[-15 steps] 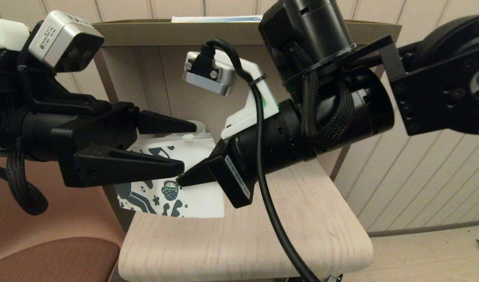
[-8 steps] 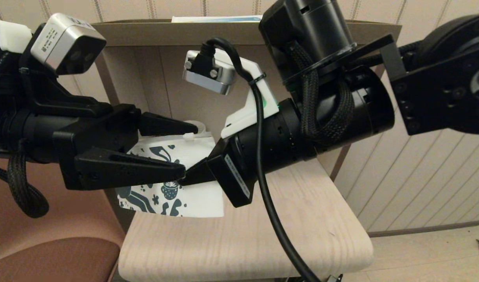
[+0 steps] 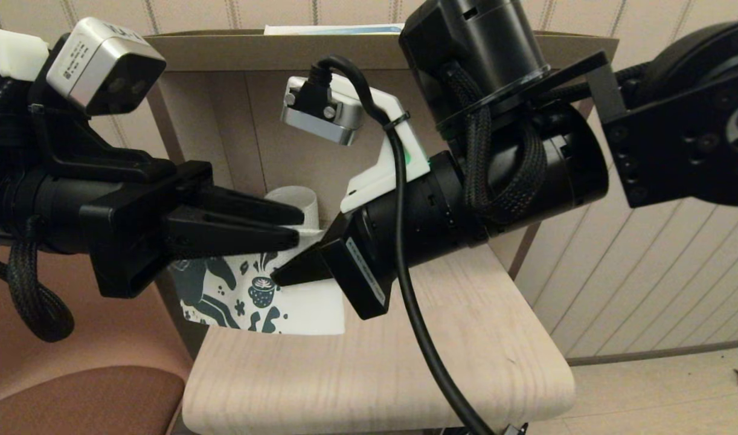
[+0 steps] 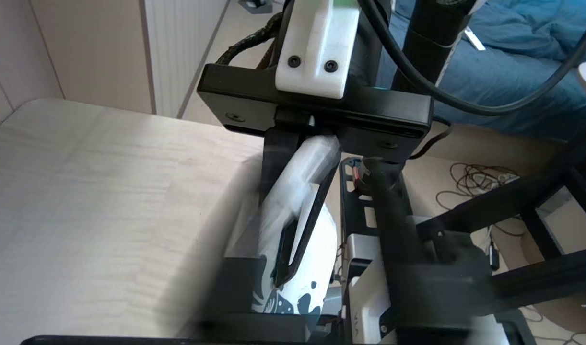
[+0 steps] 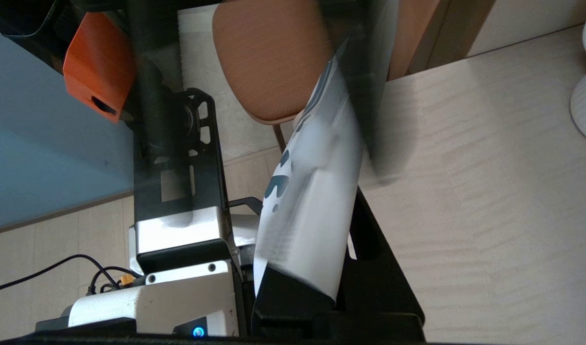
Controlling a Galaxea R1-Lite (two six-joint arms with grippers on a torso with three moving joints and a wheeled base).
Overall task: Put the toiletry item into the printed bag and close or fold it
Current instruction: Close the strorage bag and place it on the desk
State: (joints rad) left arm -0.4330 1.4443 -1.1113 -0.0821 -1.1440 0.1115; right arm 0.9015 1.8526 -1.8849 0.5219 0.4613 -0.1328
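Two black end effectors, glossy printed bag (image 3: 296, 305)

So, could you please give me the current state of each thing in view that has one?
printed bag: held above the table, pinched from both sides, top folded over.
left gripper: shut on the bag's top edge.
right gripper: shut on the bag.
ribbed mug: upright on the table behind the bag.
toiletry item: not visible.

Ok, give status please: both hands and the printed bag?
Left hand shut on printed bag. Right hand shut on it. Tube unseen. Mug behind.
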